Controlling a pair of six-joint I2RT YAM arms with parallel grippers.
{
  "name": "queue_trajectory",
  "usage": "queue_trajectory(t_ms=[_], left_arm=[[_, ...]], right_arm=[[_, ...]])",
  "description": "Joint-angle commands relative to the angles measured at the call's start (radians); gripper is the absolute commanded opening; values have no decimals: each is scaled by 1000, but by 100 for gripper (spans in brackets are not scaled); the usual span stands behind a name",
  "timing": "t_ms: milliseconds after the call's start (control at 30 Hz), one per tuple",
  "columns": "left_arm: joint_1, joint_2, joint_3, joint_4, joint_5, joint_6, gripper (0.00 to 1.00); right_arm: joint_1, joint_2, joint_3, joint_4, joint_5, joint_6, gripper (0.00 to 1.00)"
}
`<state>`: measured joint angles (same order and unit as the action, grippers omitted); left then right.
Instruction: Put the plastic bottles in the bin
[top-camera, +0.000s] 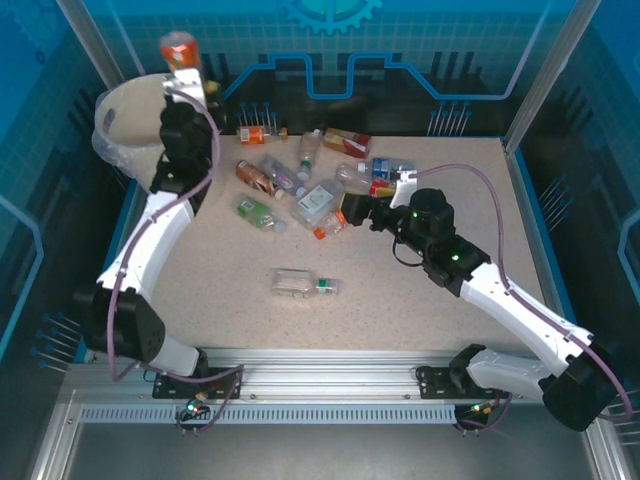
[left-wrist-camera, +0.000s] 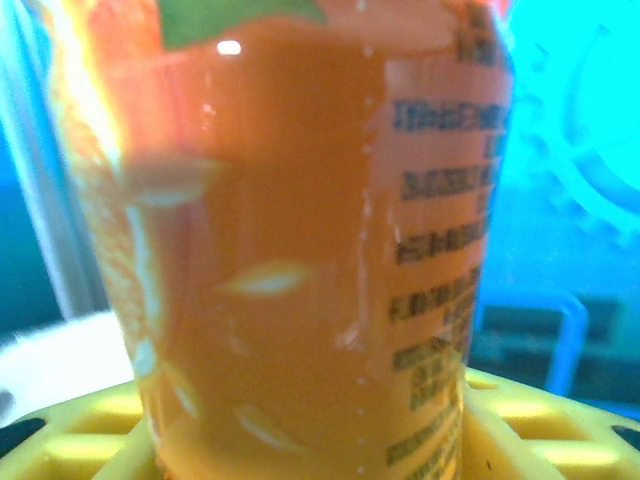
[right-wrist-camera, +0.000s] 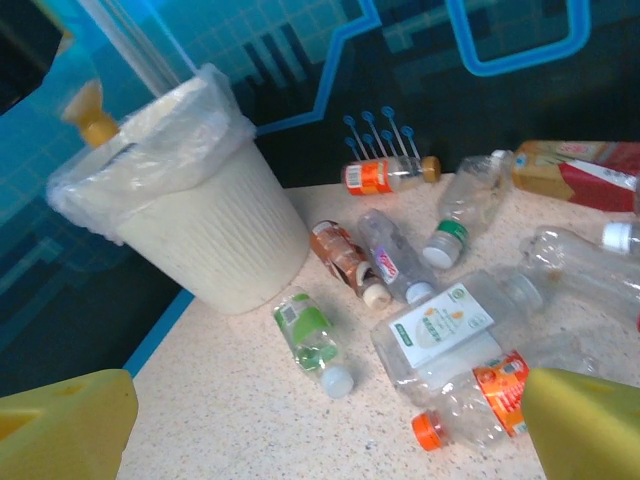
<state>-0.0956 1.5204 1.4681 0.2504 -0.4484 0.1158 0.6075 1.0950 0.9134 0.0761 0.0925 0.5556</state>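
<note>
An orange-labelled bottle hangs upright over the far rim of the bin, with my left gripper shut on it. In the left wrist view the bottle sits between the yellow fingers. My right gripper is open and well above the table. Just ahead of it lie a clear orange-capped bottle and a crushed white-labelled bottle. A green-labelled bottle lies near the bin's wall. Nothing is between the right gripper's fingers.
Several more bottles lie scattered at the table's back, among them a brown one and a red-and-yellow labelled one. A lone clear bottle lies mid-table toward the front. A metal frame post stands at the back right.
</note>
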Motion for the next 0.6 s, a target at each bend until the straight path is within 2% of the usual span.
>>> queue_trajectory(t_ms=[0, 200, 367, 567], left_arm=[[55, 96, 115, 16, 14, 39, 55], [145, 272, 291, -2, 13, 26, 55], [230, 381, 358, -70, 20, -137, 55], [280, 516, 484, -210, 14, -149, 55]], right_arm=[[-6, -43, -28, 82, -61, -56, 100], [-8, -82, -58, 61, -65, -77, 100], [-8, -86, -39, 4, -92, -92, 100], [-9, -97, -3, -65, -116, -110, 100]])
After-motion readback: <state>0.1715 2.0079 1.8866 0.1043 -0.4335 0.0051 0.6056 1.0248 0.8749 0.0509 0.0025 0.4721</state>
